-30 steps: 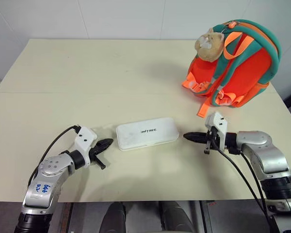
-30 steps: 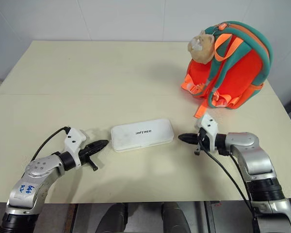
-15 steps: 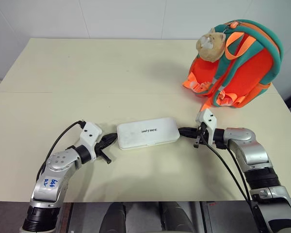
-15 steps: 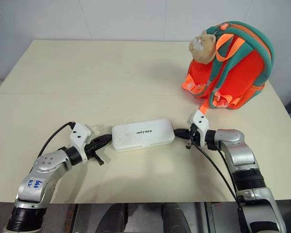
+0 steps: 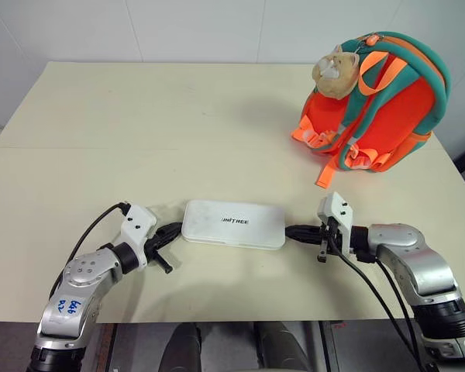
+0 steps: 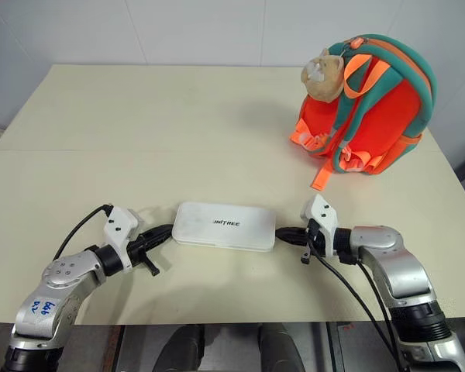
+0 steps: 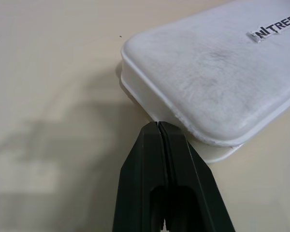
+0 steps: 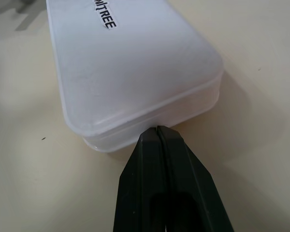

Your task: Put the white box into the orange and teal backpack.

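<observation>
Now I pinch the white box (image 5: 233, 224) endwise between clenched left gripper (image 5: 173, 230) and right gripper (image 5: 291, 230) near the bench's front edge; next, open both and back away from the box, leaving it on the table, with the orange and teal backpack (image 5: 387, 108) at the far right corner.

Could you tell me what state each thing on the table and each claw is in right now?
White box: lid closed, lying flat, pinched endwise between both claws.
Orange and teal backpack: upright; opening not visible.
Left claw: shut, tip against the box's end.
Right claw: shut, tip against the opposite end.
</observation>
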### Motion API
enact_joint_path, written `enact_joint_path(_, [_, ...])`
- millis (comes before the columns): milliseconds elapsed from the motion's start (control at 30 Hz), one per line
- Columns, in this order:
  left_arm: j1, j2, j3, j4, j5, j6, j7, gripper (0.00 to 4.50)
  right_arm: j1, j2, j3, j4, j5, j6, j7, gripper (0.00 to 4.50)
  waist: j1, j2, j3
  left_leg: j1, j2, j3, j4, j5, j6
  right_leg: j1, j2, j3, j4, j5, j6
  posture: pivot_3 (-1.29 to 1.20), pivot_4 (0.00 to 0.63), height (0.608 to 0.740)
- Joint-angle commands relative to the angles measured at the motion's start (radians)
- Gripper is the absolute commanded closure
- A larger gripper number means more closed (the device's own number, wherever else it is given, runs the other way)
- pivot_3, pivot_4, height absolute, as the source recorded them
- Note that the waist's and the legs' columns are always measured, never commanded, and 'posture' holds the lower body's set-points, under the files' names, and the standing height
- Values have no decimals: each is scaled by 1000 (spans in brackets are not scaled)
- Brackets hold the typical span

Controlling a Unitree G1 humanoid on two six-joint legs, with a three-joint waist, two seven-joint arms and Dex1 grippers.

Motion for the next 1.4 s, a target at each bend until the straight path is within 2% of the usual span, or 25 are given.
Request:
enact_joint_path(33, [13, -5, -32, -44, -23, 9, -17, 4467, -17, -7, -21, -6, 11, -22, -9, 4457, 0, 0, 0, 0, 0, 0, 0, 0, 0, 0, 0, 0, 0, 0, 0, 0, 150, 740])
enact_joint_path(500, [6, 2, -41, -54, -36, 23, -19, 4467, -103, -3, 15, 186, -51, -135, 9, 4457, 2, 0, 0, 0, 0, 0, 0, 0, 0, 0, 0, 0, -1, 0, 0, 0, 150, 740])
enact_joint_path(667, [-12, 45, 35, -21, -49, 31, -27, 4467, -85, -53, -13, 148, -21, -63, 24, 4457, 2, 0, 0, 0, 0, 0, 0, 0, 0, 0, 0, 0, 0, 0, 0, 0, 150, 740])
enact_joint_path(700, [-21, 62, 60, -8, -64, 42, -38, 4293, -80, -68, -31, 138, -8, -55, 30, 4495, 3, 0, 0, 0, 0, 0, 0, 0, 0, 0, 0, 0, 0, 0, 0, 0, 150, 740])
enact_joint_path(800, [-57, 124, 125, 48, -105, 82, -77, 3577, -78, -123, -81, 127, 24, -20, 45, 3876, 3, 0, 0, 0, 0, 0, 0, 0, 0, 0, 0, 0, 0, 0, 0, 0, 150, 740])
enact_joint_path(867, [-90, 178, 144, 108, -115, 88, -124, 2979, -84, -175, -100, 145, 33, -4, 73, 3264, 3, 0, 0, 0, 0, 0, 0, 0, 0, 0, 0, 0, 0, 0, 0, 0, 150, 740])
enact_joint_path(967, [-196, 197, 194, 204, -242, 235, -170, 2425, -122, -224, -143, 124, 91, 96, 91, 2735, 0, 1, 1, 0, 0, 0, -1, 0, 1, 0, 0, 0, -2, 0, 0, 0, 150, 740])
enact_joint_path(1100, [-312, 242, 177, 302, -353, 416, -256, 1334, -209, -238, -159, 52, 225, 354, 67, 1561, -6, 1, 1, -1, 0, 0, 0, 0, 1, -2, 0, -1, 1, 0, 0, 0, 150, 740])
enact_joint_path(1233, [-405, 288, 131, 378, -414, 552, -334, 23, -292, -199, -174, 0, 320, 558, -31, 117, -8, 1, 1, -1, 0, 0, -2, 0, 1, -2, 0, -1, 1, 0, -1, 0, 150, 740])
enact_joint_path(1400, [-512, 287, 99, 468, -438, 656, -355, 0, -338, -166, -205, -76, 412, 744, -131, 20, -1, 1, 1, -2, 0, -1, -3, 0, 0, -3, 0, -1, -1, -1, -1, 0, 150, 740])
